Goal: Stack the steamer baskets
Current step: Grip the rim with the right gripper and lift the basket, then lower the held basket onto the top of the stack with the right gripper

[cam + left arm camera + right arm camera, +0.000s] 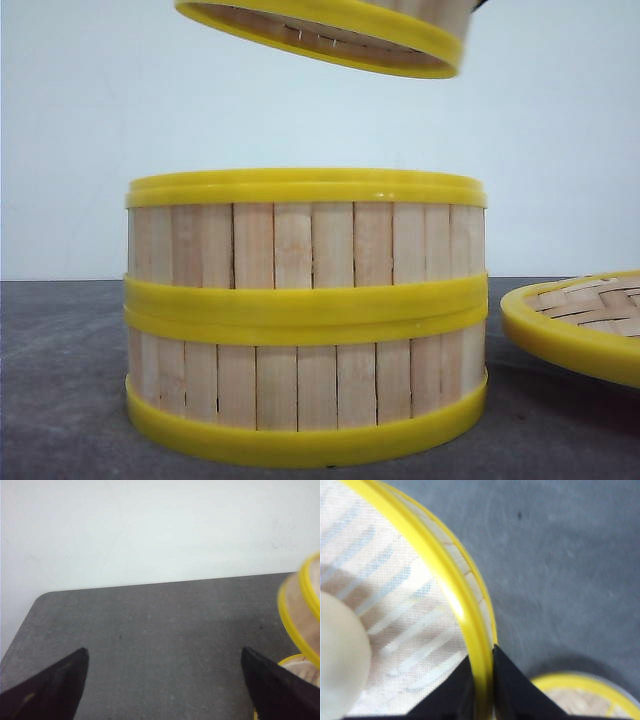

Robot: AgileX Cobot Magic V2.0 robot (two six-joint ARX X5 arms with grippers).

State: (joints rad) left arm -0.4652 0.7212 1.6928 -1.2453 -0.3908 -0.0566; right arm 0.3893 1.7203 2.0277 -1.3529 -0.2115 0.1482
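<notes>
My right gripper [482,690] is clamped on the yellow rim of the third steamer basket [340,30], one finger inside the wall and one outside, holding it tilted in the air above the two stacked baskets [306,315], clear of their top ring. Those two sit on the grey table [60,400], with the woven lid [585,325] near them at about three o'clock. My left gripper [162,680] hangs spread wide over bare tabletop, holding nothing.
</notes>
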